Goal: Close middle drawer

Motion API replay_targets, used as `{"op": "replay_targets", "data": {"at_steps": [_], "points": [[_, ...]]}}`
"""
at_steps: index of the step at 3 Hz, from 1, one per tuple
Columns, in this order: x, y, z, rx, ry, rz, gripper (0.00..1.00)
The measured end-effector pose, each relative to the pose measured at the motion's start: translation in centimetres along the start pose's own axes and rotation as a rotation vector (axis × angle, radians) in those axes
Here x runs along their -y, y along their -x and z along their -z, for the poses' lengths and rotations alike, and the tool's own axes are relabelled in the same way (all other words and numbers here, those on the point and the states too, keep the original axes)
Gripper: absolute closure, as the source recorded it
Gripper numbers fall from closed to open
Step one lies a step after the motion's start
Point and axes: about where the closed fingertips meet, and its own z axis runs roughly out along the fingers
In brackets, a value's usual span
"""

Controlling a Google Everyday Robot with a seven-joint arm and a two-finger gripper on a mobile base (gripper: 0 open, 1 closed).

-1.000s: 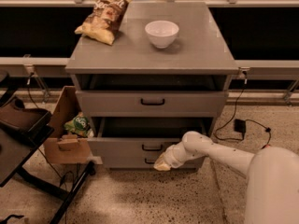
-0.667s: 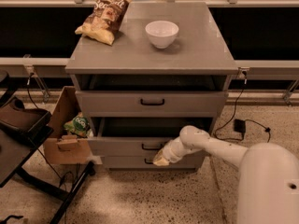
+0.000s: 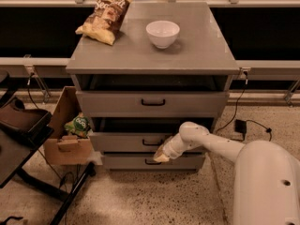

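my hand (image 3: pixel 161 155) is in the lower middle of the frame, at the end of my white arm (image 3: pixel 211 144) that comes in from the lower right. it lies against the front of the cabinet, at the lower edge of the middle drawer (image 3: pixel 122 142) and just above the lowest drawer (image 3: pixel 183 162), a little right of centre. my hand is clenched, and it does not seem to grasp anything. the middle drawer is the second grey front from above, in the centre of the frame; its small black handle (image 3: pixel 152 143) is just up and left of my hand. this front stands a little forward of the lowest one, and a dark gap shows above it. the top drawer (image 3: pixel 117 104) is also pulled out, with a dark opening under the worktop (image 3: pixel 201 50). on the worktop a chip bag (image 3: pixel 105 18) lies in the upper left and a white bowl (image 3: pixel 162 33) stands near the middle, apart from the bag. left of the cabinet an open cardboard box (image 3: pixel 61 125) holds a green packet (image 3: pixel 78 124).
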Motion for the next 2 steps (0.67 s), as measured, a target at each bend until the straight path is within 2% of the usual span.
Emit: {"op": "replay_targets", "data": {"at_steps": [1,2], "points": [[2.35,0.18,0.11,-0.018,-0.025,-0.018,1.00],[2.34,0.18,0.11,-0.018,-0.025,-0.018,1.00]]}}
